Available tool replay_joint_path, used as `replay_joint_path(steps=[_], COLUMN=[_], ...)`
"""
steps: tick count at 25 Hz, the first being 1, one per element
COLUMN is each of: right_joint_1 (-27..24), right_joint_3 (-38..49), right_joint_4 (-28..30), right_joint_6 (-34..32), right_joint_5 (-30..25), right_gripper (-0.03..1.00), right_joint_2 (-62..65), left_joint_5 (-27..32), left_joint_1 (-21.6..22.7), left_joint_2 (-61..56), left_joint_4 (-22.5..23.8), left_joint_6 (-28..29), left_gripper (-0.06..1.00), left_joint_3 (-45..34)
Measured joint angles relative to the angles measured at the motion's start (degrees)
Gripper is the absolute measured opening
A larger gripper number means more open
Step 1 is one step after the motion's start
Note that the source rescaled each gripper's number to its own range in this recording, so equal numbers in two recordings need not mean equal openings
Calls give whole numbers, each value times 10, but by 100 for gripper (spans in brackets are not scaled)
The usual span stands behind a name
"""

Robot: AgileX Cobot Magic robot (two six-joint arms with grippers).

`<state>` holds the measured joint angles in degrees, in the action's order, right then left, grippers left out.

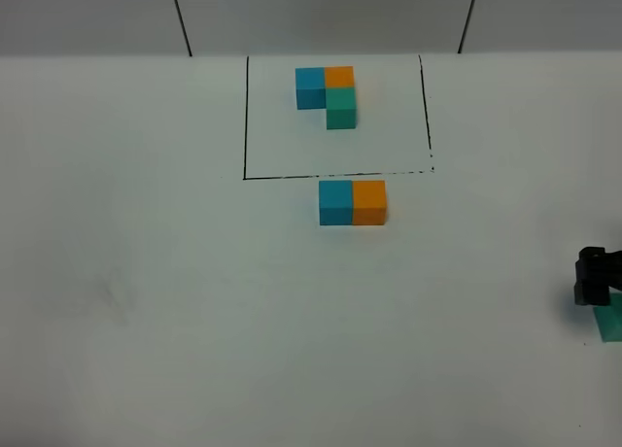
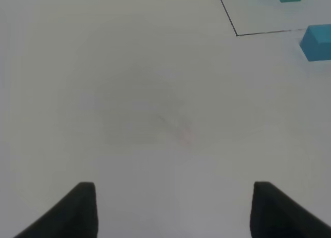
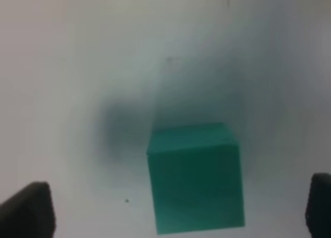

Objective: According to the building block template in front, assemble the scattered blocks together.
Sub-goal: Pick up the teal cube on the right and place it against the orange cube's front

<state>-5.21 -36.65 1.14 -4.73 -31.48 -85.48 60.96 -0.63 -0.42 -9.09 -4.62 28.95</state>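
Your right pincer hangs spread wide over the green cube at the worktop's right edge. Your left pincer is spread too. The blue cube and orange cube touch, just outside the framed template.

open: worktop left and front | centre: blue cube touching orange cube, just outside drawn frame | far: framed L of cubes | right edge: green cube under right gripper
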Motion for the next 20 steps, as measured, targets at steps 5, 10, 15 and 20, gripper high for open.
replay_joint_path(steps=[5,10,15,20], right_joint_1=[-19,-42,-56,-57], right_joint_3=[2,2,2,2], right_joint_4=[9,7,-19,-45], right_joint_6=[33,84,123,142], right_joint_5=[7,8,9,17], right_gripper=[94,93,89,82], right_joint_2=[-30,-40,-52,-72], left_joint_5=[0,0,0,0], left_joint_1=[0,0,0,0], left_joint_2=[0,0,0,0], left_joint_4=[0,0,0,0], left_joint_6=[0,0,0,0], left_gripper=[36,36,36,36], left_joint_3=[0,0,0,0])
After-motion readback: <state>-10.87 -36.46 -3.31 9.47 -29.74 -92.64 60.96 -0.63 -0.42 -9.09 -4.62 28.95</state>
